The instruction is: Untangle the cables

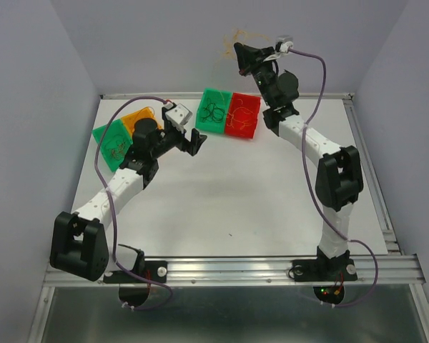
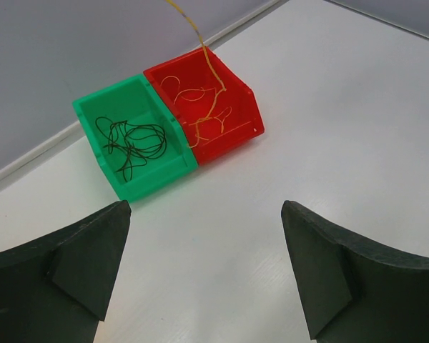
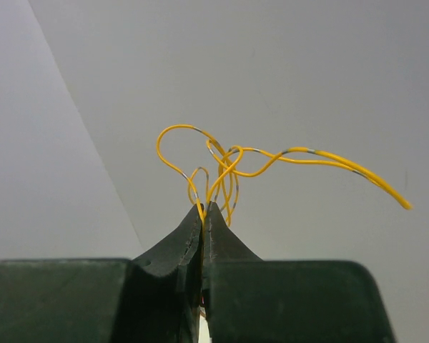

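Over the desk (image 1: 236, 193) my right hand (image 3: 204, 209) pinches the limp, featherlight orange cable (image 3: 307, 153) by its loops; left hand (image 2: 204, 218) open.

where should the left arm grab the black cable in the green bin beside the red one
Probably the dense middle where the black cable's loops cross. Come straight down from above: it lies flat on the floor of the green bin, whose walls block a sideways approach, and one strand is far thinner than the fingers.
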Robot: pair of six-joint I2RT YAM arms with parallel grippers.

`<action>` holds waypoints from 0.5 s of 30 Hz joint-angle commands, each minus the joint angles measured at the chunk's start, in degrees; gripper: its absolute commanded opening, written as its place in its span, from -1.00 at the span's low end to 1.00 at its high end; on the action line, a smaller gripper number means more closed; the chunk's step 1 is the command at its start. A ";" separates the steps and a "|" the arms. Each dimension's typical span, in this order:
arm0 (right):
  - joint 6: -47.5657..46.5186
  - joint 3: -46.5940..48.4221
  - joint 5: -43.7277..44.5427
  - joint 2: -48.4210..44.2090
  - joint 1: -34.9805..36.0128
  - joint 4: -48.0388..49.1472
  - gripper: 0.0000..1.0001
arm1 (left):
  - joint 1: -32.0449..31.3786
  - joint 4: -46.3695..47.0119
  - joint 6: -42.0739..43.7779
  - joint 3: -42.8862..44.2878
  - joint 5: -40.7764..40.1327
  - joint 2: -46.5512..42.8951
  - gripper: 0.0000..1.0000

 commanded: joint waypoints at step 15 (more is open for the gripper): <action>7.56 12.44 -3.36 10.43 -7.72 9.91 -0.99 | 0.09 3.02 1.63 -0.49 -1.23 -0.41 0.98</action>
